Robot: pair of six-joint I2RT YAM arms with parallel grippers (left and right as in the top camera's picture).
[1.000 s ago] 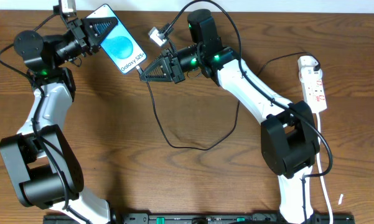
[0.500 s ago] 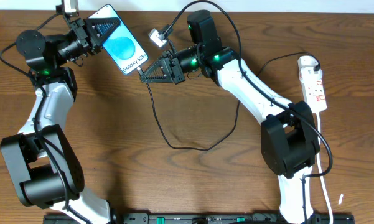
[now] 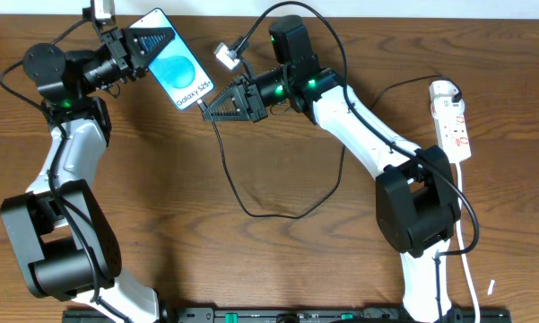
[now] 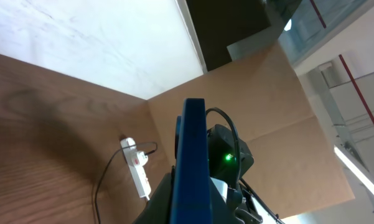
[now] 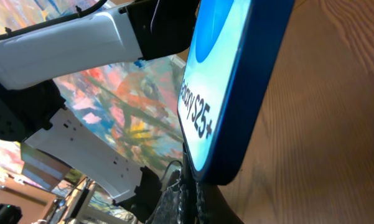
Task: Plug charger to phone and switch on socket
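Since a second ago the left fingers have brought the phone a little toward the right ones, and the phone has tipped slightly to meet them; the gap at its lower short edge has all but closed.

In the right wrist view the phone's (image 5: 236, 74) bottom edge sits directly over the closed tips of the right fingers (image 5: 187, 208), touching or nearly so. The fingers are clenched, and the charger (image 3: 242, 202) runs out from under them, so I judge them to be gripping its plug end; the tip itself shows between fingers and phone.

The left fingers (image 3: 151, 40) are clamped on the phone's upper end, holding it off the worktop (image 3: 161, 224) with the screen facing up. Its long axis runs from upper left to lower right, pointing straight at the right fingers, which lie at a wide angle to that line. The coming push therefore goes down and right along that axis, and the left arm is the one to make it.

The right arm reaches far across from its base, forearm stretched left; the left arm stands folded, wrist turned right.

Farther out, the charger's slack loops on the worktop. Farthest, the socket (image 3: 452, 121) lies at the right edge, well apart and untouched.
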